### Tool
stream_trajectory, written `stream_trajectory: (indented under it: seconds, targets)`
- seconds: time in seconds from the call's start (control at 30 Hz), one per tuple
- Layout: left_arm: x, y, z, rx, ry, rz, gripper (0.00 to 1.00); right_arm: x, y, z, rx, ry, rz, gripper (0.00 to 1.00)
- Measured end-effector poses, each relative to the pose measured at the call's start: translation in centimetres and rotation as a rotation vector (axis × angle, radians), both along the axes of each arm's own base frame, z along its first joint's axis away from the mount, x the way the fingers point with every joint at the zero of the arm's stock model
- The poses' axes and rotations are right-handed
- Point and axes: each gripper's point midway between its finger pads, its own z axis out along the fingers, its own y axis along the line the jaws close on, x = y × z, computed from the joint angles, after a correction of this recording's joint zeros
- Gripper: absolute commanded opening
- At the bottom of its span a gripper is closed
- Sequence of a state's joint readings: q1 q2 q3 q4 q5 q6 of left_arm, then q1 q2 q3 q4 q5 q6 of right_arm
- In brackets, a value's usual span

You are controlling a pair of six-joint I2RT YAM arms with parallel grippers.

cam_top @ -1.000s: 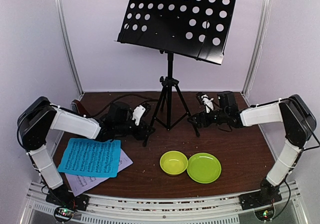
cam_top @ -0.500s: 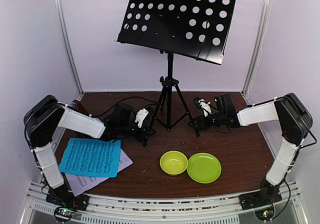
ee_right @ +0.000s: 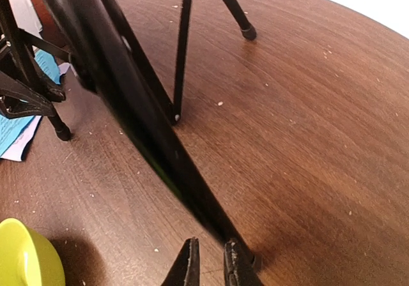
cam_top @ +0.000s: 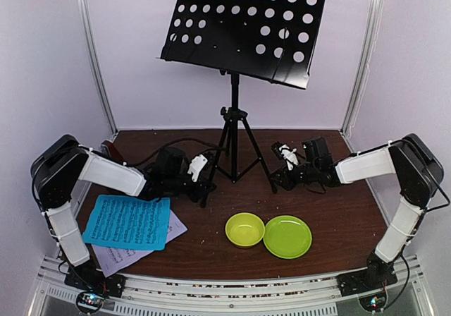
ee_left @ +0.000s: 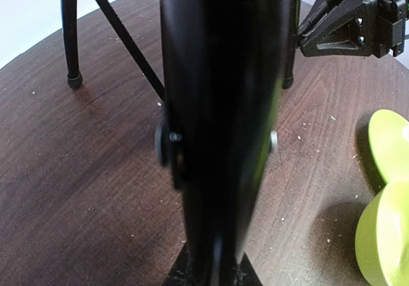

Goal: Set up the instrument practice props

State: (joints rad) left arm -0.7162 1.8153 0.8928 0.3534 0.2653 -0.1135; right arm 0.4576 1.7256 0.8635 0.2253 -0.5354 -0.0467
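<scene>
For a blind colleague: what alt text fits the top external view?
A black tripod music stand on a brown table, left gripper and right gripper each at a front leg. Nearer: blue music sheet over a pale sheet, yellow-green bowl beside a green plate.

Top cam: fixed, high & behind the arm bases, looks fwd and down. It sits far off, so the whole table [cam_top: 338, 210], both arms and most of the music stand [cam_top: 236, 140] fit in frame.

L wrist cam: low, v. close to a stand leg that blocks mid-frame. It faces across the tabletop toward the right gripper [ee_left: 303, 37].

R wrist cam: also low & close, own jaws at bottom edge. It faces back toward the left gripper [ee_right: 48, 97], blue sheet [ee_right: 9, 133] and yellow-green bowl [ee_right: 22, 254].

The wrist views look at each other. All 3 share the tripod legs and wood top.
</scene>
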Motion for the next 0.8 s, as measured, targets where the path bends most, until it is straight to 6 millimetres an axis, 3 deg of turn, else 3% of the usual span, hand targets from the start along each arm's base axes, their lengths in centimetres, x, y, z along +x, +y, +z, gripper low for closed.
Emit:
stream_trajectory:
  seconds: [0.23, 0.27, 0.5, 0.8]
  targets:
    - [0.0, 1.0, 0.0, 0.021, -0.006, 0.02, 0.04, -0.6, -1.4, -1.0, -0.016, 0.033, -0.08, 0.0]
    - [-0.1, 1.2, 0.0, 0.023, -0.007, 0.02, 0.05, -0.8, -1.5, -1.2, -0.017, 0.037, -0.084, 0.02]
    - [-0.3, 1.8, 0.0, 0.029, -0.007, 0.015, 0.06, -1.7, -1.9, -1.5, -0.013, 0.034, -0.089, 0.47]
    - [-0.3, 1.8, -0.1, 0.043, -0.002, 0.0, 0.06, 0.8, 0.7, 2.0, -0.012, -0.086, -0.012, 0.53]
